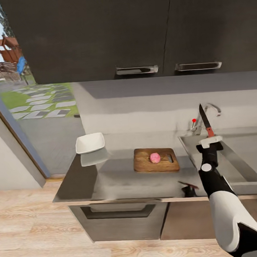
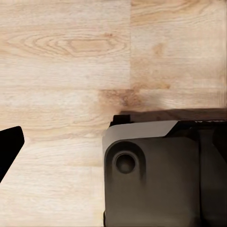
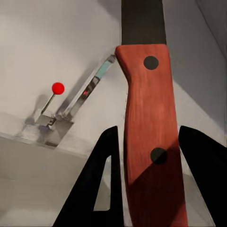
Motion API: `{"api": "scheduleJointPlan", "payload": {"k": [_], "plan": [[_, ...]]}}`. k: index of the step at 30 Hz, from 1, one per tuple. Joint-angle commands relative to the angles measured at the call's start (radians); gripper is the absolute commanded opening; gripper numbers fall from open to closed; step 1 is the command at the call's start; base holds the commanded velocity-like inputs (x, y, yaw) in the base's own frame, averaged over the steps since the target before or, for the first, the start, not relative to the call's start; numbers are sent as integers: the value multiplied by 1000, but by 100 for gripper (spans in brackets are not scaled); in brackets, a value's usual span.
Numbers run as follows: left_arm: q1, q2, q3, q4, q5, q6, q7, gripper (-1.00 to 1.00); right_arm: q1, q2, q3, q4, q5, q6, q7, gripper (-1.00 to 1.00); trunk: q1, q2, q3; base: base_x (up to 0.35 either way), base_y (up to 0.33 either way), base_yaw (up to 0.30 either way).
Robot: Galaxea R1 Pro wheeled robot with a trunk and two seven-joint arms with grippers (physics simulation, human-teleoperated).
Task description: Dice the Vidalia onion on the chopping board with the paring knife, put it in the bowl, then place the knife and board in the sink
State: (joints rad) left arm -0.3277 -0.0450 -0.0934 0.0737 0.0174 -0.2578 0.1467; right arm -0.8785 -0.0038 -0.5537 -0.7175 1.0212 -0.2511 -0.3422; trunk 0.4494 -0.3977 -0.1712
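Head view is showing the right gripper (image 1: 210, 139) raised over the near-left corner of the sink (image 1: 238, 163), clamping the paring knife (image 1: 205, 121) by its red handle, dark blade pointing up toward the faucet (image 1: 208, 113). Right wrist view is confirming the grip: both black fingers (image 3: 97, 189) are pressing the red handle (image 3: 151, 142) from either side, with the faucet lever's red knob (image 3: 57, 88) behind. Vidalia onion (image 1: 155, 157) is sitting whole, pinkish, on the chopping board (image 1: 146, 163), which is lying on the countertop (image 1: 109, 179) just left of the sink. Bowl (image 1: 90, 142) is standing empty at the far-left end of the counter, well apart from the board. Left wrist view is looking down at wooden floor (image 2: 61, 61) and a dark part of the robot's body (image 2: 161, 175); one dark fingertip is edging in, so I cannot tell whether the left gripper is open or closed. Progress, as I judge it: onion out of the sink and knife in hand are done; dicing, filling the bowl, and returning knife and board to the sink are all remaining.
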Motion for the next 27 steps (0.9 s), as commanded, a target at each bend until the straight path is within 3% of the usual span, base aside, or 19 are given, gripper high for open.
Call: {"api": "scheduleJointPlan", "payload": {"k": [1,6,10,12,14,17,27], "plan": [[-2,-1,-8,5,1,-7,5,100,4,23,-5,1,28,-15,-34,-100,1,-2,-2,0,-289,0],[-2,0,-8,5,1,-10,4,100,42,90,-3,1,135,-28,-185,-100,1,-2,-2,0,-100,0],[-2,0,-8,5,1,-12,4,100,97,178,-3,3,312,-51,-308,-100,1,-2,-2,0,-14,0],[-2,1,-8,5,1,-12,4,100,123,178,-3,6,398,-83,-351,-100,1,-2,-2,0,-3,0],[-2,1,-8,5,1,-12,4,100,133,178,-3,11,444,-100,-372,-100,1,-2,-2,0,-2,0],[-2,1,-8,5,1,-12,4,100,143,178,-2,17,483,-114,-391,-100,1,-2,-2,0,0,0],[-2,-1,-9,5,1,-12,4,100,181,178,10,27,516,-124,-431,-100,1,-2,-2,0,0,0]]}}
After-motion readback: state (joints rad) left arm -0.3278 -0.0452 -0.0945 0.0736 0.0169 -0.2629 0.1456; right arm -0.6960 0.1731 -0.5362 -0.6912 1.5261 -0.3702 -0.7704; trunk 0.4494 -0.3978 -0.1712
